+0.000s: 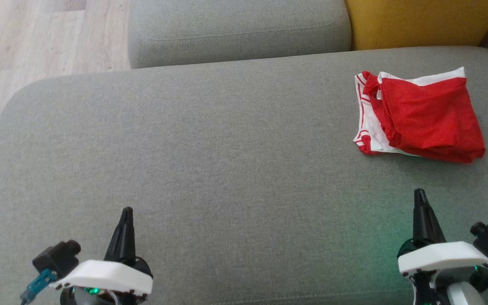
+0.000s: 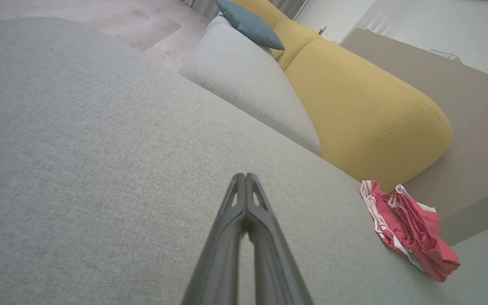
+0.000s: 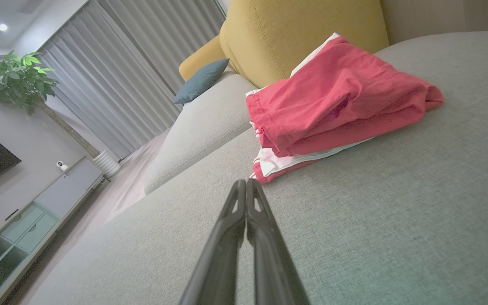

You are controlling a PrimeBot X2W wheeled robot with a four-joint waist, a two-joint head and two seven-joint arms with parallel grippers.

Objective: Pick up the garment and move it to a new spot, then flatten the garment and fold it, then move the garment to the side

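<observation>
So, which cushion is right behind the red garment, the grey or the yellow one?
The yellow cushion. It stands directly behind the red garment; the grey cushion is further to the left, with no garment before it.

shorts (image 1: 422, 116): on seat cushion (image 1: 210, 148), just ahead of right gripper (image 1: 420, 195) | left gripper (image 1: 127, 211): well left of shorts | back cushion (image 1: 417, 21): behind shorts

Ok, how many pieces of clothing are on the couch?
1: a folded red and white garment on the grey seat, ahead of the right gripper. Its folds could hide another piece.
</observation>
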